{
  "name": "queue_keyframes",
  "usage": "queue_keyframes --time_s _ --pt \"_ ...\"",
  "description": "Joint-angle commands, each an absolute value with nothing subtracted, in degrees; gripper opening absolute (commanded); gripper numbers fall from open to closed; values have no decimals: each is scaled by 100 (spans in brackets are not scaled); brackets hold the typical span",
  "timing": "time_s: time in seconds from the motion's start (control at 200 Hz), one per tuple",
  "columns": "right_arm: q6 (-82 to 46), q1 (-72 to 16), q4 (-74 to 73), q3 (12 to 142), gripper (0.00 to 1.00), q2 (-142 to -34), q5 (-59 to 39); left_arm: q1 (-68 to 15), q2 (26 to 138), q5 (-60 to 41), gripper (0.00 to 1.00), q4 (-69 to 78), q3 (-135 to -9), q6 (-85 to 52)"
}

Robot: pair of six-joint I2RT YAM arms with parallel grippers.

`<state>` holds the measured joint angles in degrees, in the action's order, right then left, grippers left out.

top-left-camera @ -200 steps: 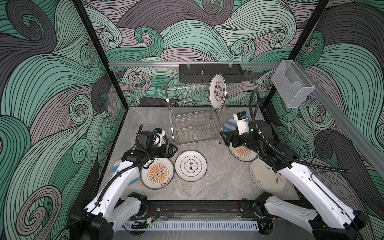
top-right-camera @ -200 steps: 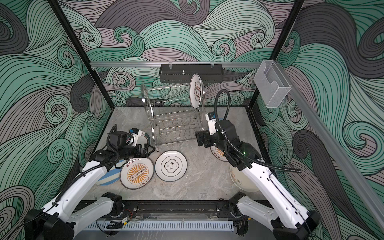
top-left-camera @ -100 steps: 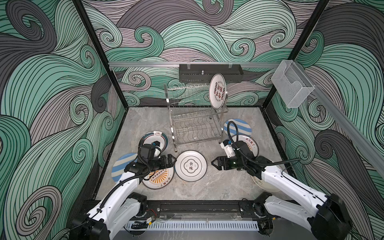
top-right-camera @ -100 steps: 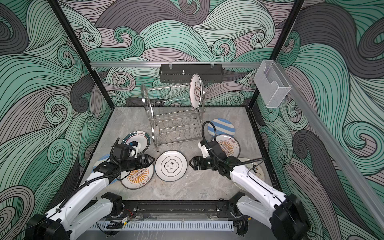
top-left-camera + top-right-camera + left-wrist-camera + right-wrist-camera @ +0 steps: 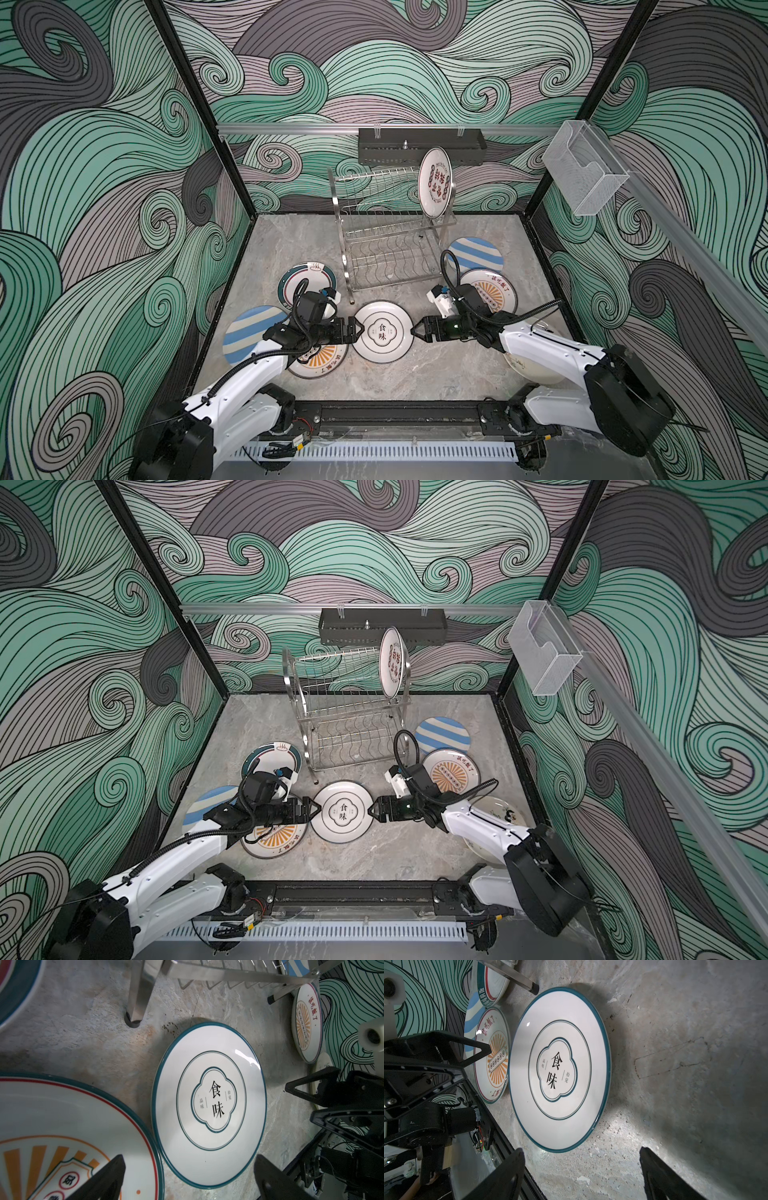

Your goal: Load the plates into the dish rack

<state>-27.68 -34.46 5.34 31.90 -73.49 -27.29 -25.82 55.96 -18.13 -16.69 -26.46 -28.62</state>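
Both arms are low in front of the dish rack [image 5: 390, 232], facing each other across the teal-rimmed plate [image 5: 382, 332] with black characters. It lies flat on the tabletop [image 5: 436, 374], just in front of the rack. My left gripper [image 5: 358, 330] is spread wide at one rim and holds nothing. My right gripper [image 5: 415, 332] is spread wide at the opposite rim, also empty. I can't tell whether either tip touches the rim. A red-lettered plate [image 5: 434, 183] stands upright in the rack's upper tier, at its right end. A striped plate [image 5: 476, 254] and a sunburst plate [image 5: 494, 289] lie flat just right of the rack.
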Motion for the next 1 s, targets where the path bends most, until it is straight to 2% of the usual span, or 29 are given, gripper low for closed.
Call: queue_keyframes --time_s 0.0,0.355,0.465,0.55,0.996 --pt "-2832 -3457 316 3154 85 -7390 -2784 -2677 5715 -1681 99 -1641 -2950 -2554" --pt "-2711 -3454 277 3181 83 -7851 -2850 -2759 6266 -1794 99 -1245 -2944 -2457" --pt "-2703 -3451 255 3250 85 -8086 -2994 -2816 6513 -1858 99 -1040 -2995 -2500" --pt "-2701 -3449 261 3240 83 -8130 -3001 -2916 6679 -1843 99 -926 -3038 -2459" --pt "-2947 -3384 -152 3321 79 -8592 -2989 -3029 7083 -1753 99 -1165 -3365 -2198"
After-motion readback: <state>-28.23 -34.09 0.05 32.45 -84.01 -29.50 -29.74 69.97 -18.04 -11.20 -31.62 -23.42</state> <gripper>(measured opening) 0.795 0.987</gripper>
